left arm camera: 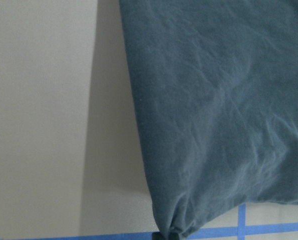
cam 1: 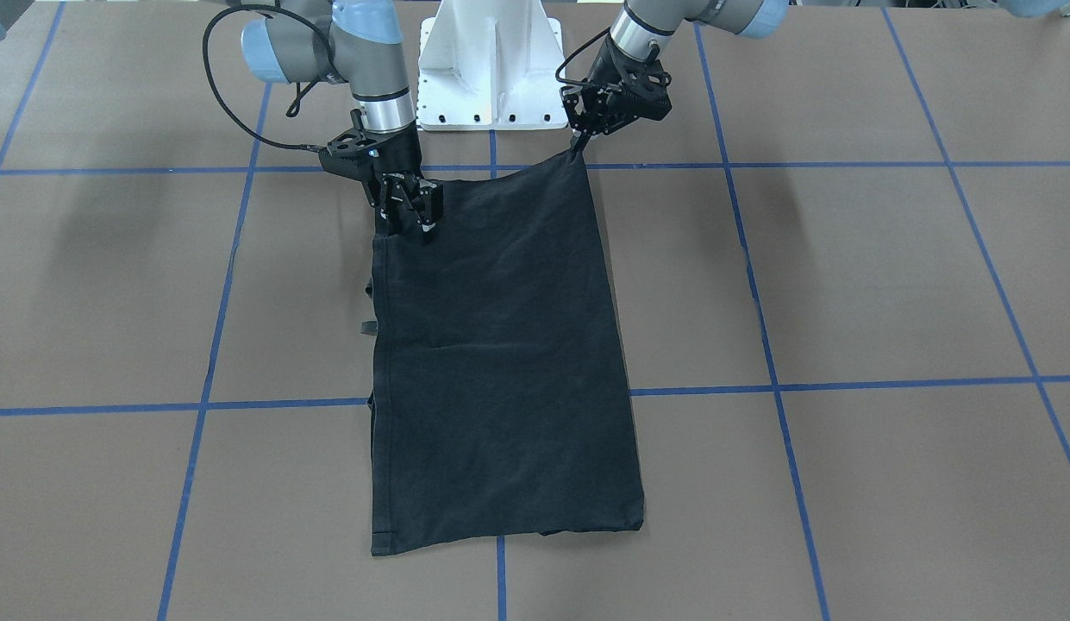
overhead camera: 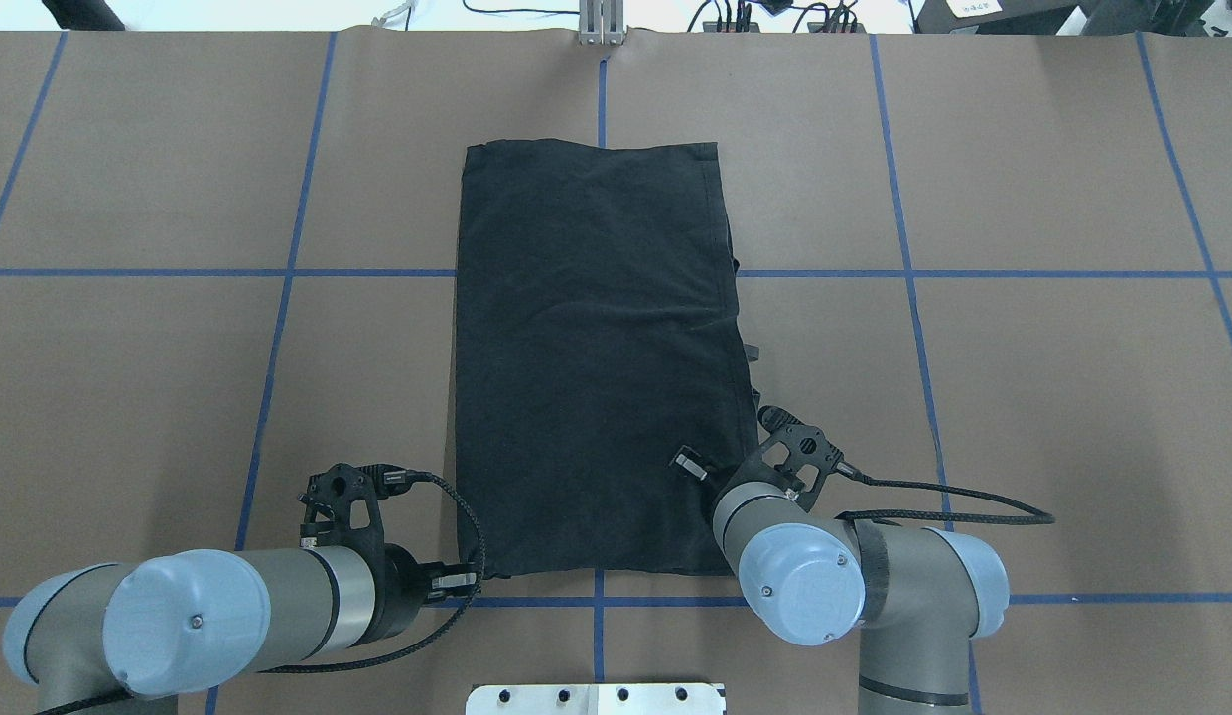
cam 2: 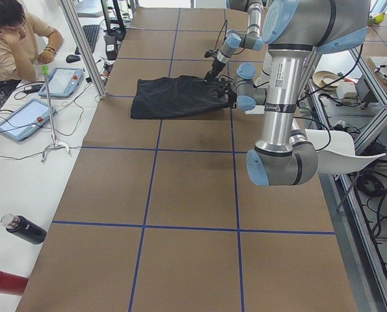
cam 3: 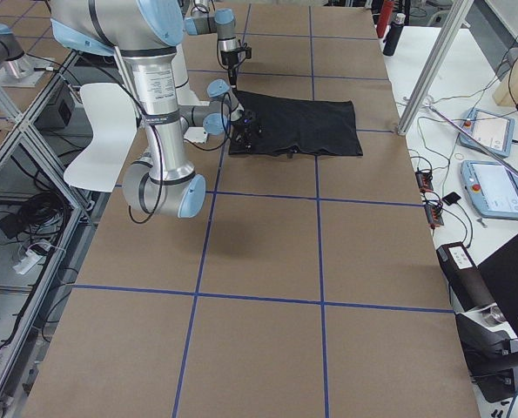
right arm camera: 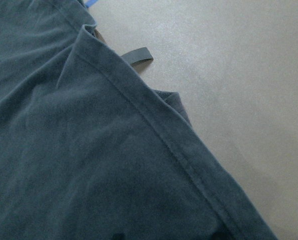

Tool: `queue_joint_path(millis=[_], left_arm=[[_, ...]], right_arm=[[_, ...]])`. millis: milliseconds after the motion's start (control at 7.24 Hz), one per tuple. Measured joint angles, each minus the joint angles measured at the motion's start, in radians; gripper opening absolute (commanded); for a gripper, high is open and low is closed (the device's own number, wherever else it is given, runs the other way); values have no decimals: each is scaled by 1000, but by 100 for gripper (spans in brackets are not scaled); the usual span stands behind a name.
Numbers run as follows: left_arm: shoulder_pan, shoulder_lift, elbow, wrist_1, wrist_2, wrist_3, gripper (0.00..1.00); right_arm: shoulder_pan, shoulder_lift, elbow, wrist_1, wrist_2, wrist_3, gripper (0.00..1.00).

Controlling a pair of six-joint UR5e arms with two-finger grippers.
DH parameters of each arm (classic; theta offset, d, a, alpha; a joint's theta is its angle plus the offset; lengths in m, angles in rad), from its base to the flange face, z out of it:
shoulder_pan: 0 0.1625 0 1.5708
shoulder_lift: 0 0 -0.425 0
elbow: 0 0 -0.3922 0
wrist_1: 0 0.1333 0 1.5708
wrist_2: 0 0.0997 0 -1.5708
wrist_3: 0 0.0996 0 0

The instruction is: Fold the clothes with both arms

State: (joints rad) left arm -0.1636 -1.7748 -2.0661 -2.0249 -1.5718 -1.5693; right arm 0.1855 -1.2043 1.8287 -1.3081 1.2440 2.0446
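The black T-shirt (cam 1: pixel 500 345) lies folded in a long rectangle on the table, plain side up, with no print showing. It also shows in the overhead view (overhead camera: pixel 596 348). My left gripper (cam 1: pixel 577 148) is shut on the shirt's near corner on my left and pulls it up into a small point; in the overhead view the left gripper (overhead camera: pixel 474 574) is at that corner. My right gripper (cam 1: pixel 411 220) stands open over the near corner on my right, its jaws both over the cloth (right arm camera: pixel 164 140). The overhead view shows the right gripper (overhead camera: pixel 697 475) low on the cloth.
The white pedestal base (cam 1: pixel 491 69) stands just behind the shirt's near edge. A small grey strap (right arm camera: pixel 138 55) sticks out from under the shirt's right edge. Blue tape lines (cam 1: pixel 845 384) grid the brown table. An operator (cam 2: pixel 14 39) sits beyond the far edge with tablets and bottles (cam 2: pixel 24 229).
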Motion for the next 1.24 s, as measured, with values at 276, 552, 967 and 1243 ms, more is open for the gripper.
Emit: queue_joint_path(millis=[276,552,967,1243], left_arm=[[0,0,0,0,0,0,0],[0,0,0,0,-1,0,0],[0,0,-1,0,-2,0,0],[0,0,-2,0,-5,3,100]], right_arm=[[6,-5,20,0,1,-2,12],[6,-5,20,0,1,-2,4],[6,-5,20,1,1,-2,99],[6,-5,20,1,1,-2,100]])
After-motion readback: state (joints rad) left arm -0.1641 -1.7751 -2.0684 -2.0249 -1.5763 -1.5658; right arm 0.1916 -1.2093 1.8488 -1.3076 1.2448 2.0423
